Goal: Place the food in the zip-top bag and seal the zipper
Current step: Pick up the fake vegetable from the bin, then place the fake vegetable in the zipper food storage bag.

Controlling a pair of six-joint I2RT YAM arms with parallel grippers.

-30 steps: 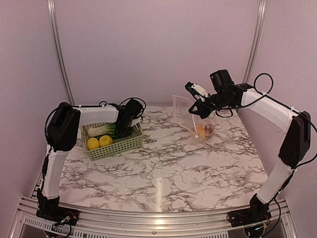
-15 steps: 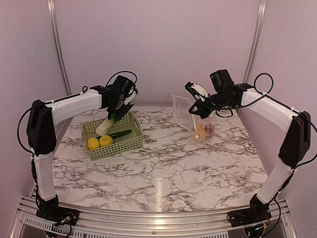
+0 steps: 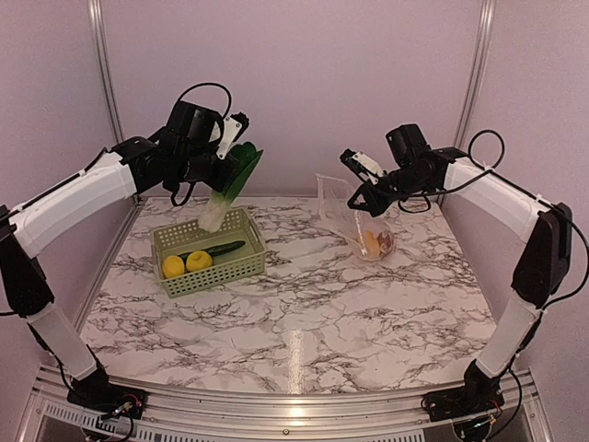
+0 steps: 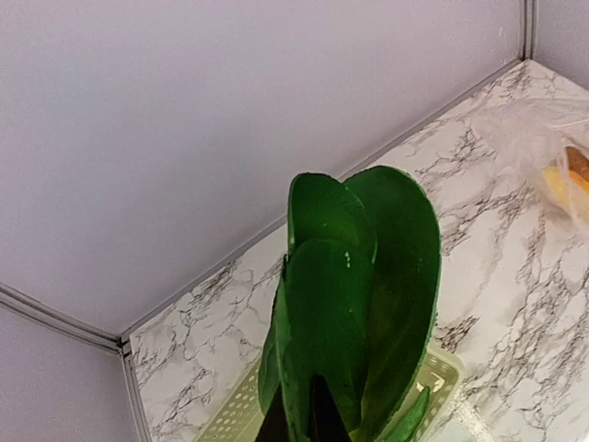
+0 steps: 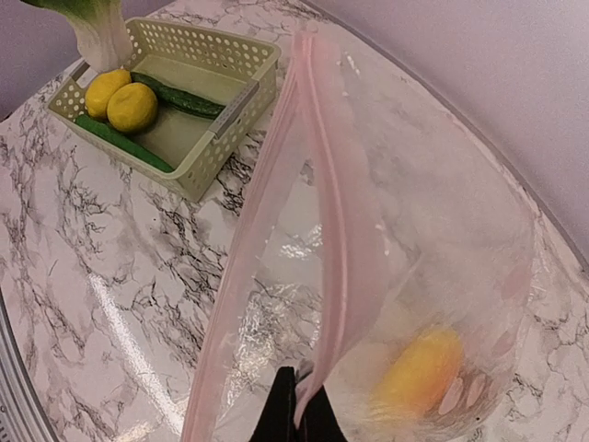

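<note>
Marble counter [image 3: 322,313] nearest, bearing a light green perforated basket [image 3: 216,273] with two yellow lemons [image 3: 184,263] and a dark green cucumber [image 3: 217,249]. Above its far rim my left arm stretches high, left tool [image 3: 228,147] clamped on the leafy green bok choy [image 3: 230,189]: steeply tilted, white stem down, glossy leaves up. Farther right, my right tool [image 3: 361,184], closed, grips the pale pink zipper [image 5: 336,212] of the clear crinkly bag [image 3: 342,207], orange-yellow fruit [image 3: 372,242] inside.
</note>
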